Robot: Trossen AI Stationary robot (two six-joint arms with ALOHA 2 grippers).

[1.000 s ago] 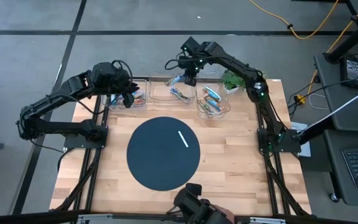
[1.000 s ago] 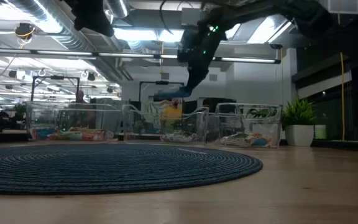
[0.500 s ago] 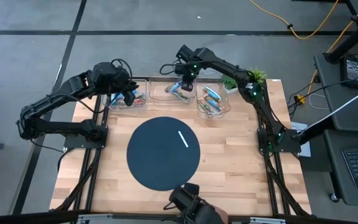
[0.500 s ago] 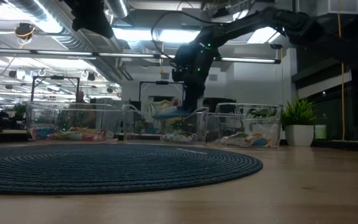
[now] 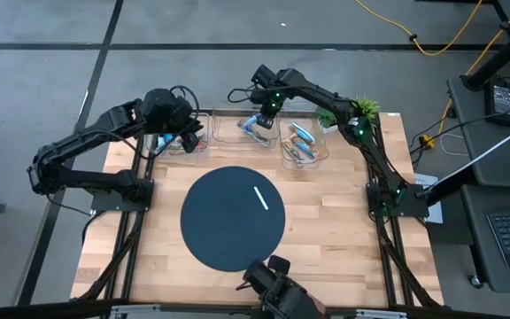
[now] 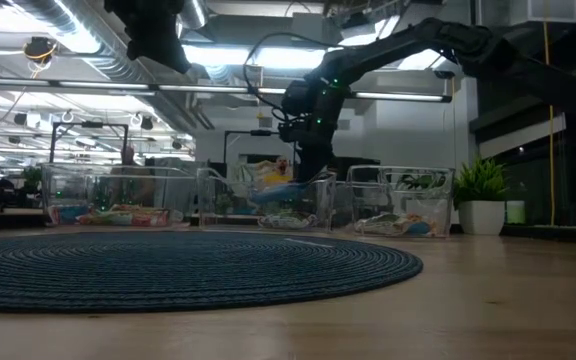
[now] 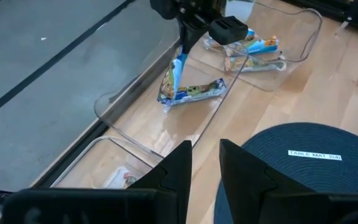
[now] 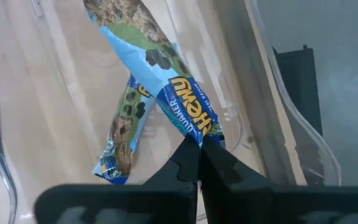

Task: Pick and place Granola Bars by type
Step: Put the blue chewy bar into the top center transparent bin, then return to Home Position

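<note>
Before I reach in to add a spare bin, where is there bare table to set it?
Bare wood table lies right of the round dark mat and along the near edge. The far edge is crowded: three clear bins of granola bars, a potted plant, and the right pincer holding a blue bar in the middle bin.

Right hand (image 8: 199, 148) pinched closed, arm outstretched; left hand (image 7: 205, 163) slightly parted.

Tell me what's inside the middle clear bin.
In the middle bin: one blue granola bar lying flat, and a second blue bar pinched by the right gripper. Nothing else is visible.
</note>
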